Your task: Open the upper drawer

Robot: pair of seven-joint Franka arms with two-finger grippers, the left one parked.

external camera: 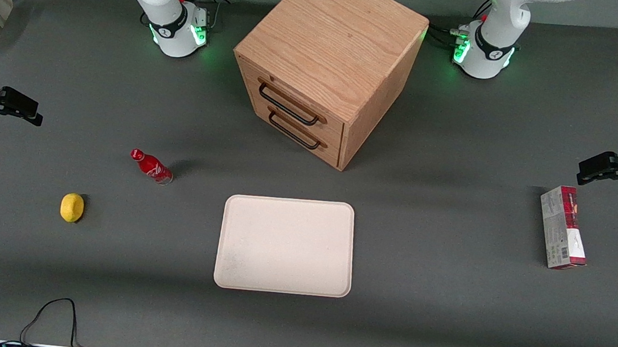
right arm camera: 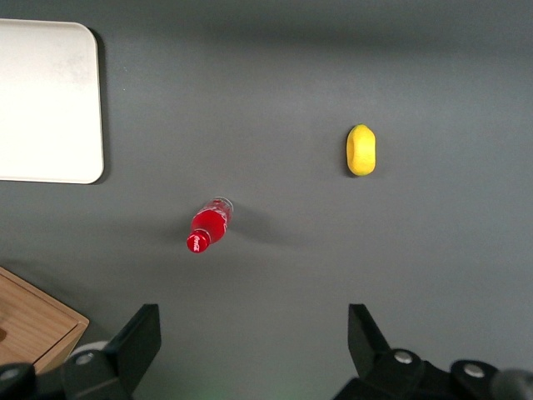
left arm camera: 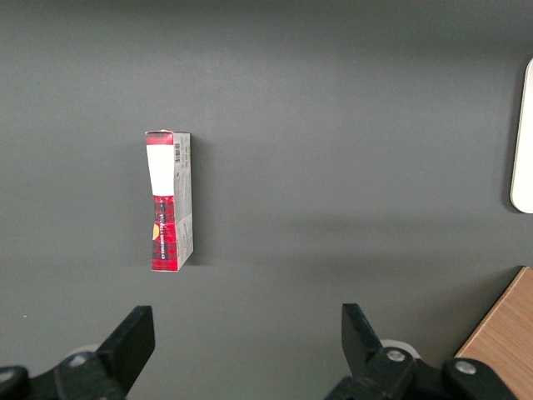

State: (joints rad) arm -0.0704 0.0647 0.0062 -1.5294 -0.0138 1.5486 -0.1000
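The light oak cabinet (external camera: 334,34) stands in the middle of the table, farther from the front camera than the tray; one of its corners shows in the right wrist view (right arm camera: 33,327). Its upper drawer (external camera: 300,97) is shut, and its long dark bar handle (external camera: 288,105) lies across the wood-grain front. The matching lower drawer (external camera: 301,129) just below it is shut too. My right gripper (external camera: 36,113) hangs above the table at the working arm's end, well apart from the cabinet. It is open and empty (right arm camera: 254,333), with bare table between its fingers.
A red bottle (external camera: 151,166) (right arm camera: 208,227) and a yellow lemon (external camera: 72,207) (right arm camera: 361,150) lie between my gripper and the cream tray (external camera: 285,245) (right arm camera: 50,100). A red and white box (external camera: 562,226) (left arm camera: 169,200) lies toward the parked arm's end.
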